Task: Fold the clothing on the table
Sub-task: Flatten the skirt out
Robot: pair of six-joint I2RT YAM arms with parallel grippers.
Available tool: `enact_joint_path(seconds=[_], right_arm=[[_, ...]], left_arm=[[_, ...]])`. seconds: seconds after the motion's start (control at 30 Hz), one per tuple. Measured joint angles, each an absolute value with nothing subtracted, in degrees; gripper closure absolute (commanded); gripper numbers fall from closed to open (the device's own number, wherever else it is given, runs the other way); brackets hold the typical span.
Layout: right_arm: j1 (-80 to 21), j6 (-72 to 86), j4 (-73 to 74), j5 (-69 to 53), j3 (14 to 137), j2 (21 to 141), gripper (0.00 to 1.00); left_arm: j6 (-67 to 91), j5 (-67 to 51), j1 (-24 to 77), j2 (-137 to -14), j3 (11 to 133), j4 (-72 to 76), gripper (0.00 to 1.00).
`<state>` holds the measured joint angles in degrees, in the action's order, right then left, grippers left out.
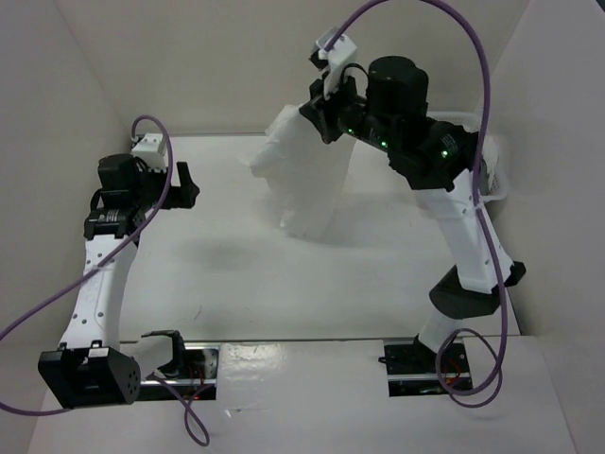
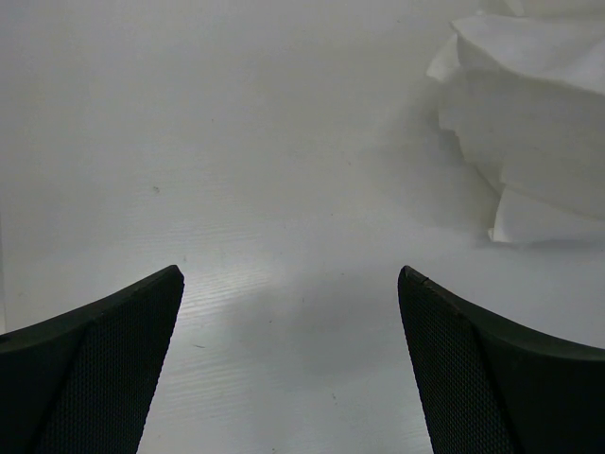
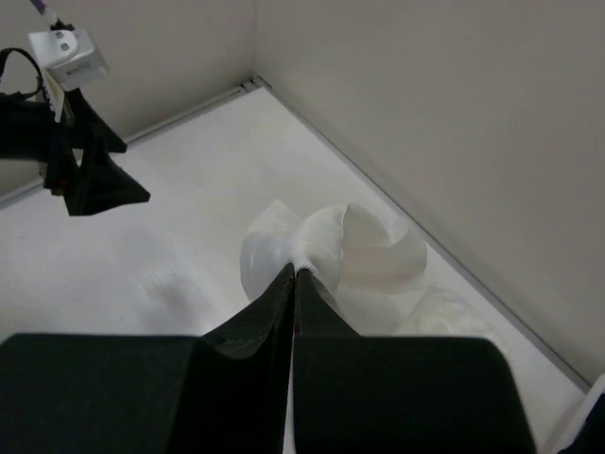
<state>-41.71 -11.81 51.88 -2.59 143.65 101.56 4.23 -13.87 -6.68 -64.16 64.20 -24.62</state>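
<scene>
White pleated clothing (image 1: 307, 184) hangs at far centre-right, its top raised off the tabletop (image 1: 236, 284) and its lower end resting on it. Looks light, thin and limp, likely to slump and bunch; best pinched at an edge or corner, not mid-panel. Right fingers (image 3: 274, 307) are closed tight on a bunched upper fold. Left fingers (image 2: 123, 340) are spread wide and hold nothing, over bare tabletop left of the cloth.

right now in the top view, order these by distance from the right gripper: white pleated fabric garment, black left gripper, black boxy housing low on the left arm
1. white pleated fabric garment: pinched in the right gripper, hanging from it.
2. black left gripper: open, off to the left.
3. black boxy housing: near-left corner, farthest.
</scene>
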Motion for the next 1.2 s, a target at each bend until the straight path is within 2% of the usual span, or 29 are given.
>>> enact_joint_path(seconds=[0.17,0.43,0.73,1.2], right_arm=[[-41.21,-11.35,50.63,-3.88,139.57,97.47,1.00],[-41.82,-10.72,53.17,-7.60,139.52,107.20,1.00],[-43.31,-10.15,54.35,-10.44,143.15,108.38,1.00],[-54.70,-10.41,55.42,-13.34,143.96,109.82,1.00]], left_arm=[[3.16,-14.79,-5.41,-61.91,64.20,-24.29,0.00],[2.79,-12.60,-4.62,-58.48,63.59,-23.09,0.00],[1.96,-11.70,-4.43,-58.17,61.78,-22.02,0.00],[1.93,-13.74,-4.25,-53.36,59.27,-18.22,0.00]])
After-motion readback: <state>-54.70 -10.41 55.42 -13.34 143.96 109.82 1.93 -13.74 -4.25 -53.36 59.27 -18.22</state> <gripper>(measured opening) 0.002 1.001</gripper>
